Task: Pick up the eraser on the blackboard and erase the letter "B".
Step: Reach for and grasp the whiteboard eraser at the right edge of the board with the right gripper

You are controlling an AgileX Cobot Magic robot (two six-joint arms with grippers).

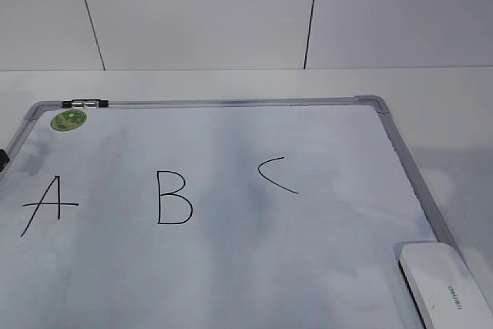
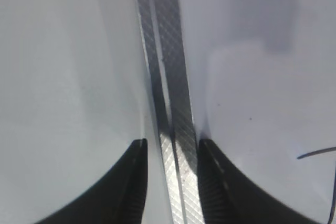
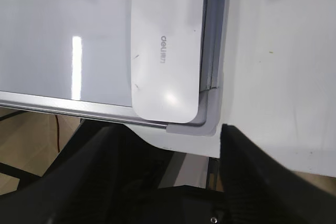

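Bright, glare on eraser (image 3: 167,45); wrist pics soft.

A white table (image 1: 231,84) fills the scene and runs to a pale wall (image 1: 200,13) at the far side. The wall is made of large flat panels, split by two thin dark seams (image 1: 311,13) that lean slightly off vertical. The light is soft and even, with faint grey shadows on the tabletop to the right. In the right wrist view the near table edge (image 3: 273,153) ends above a light wooden floor (image 3: 26,135), where a thin reddish cable (image 3: 56,129) hangs.
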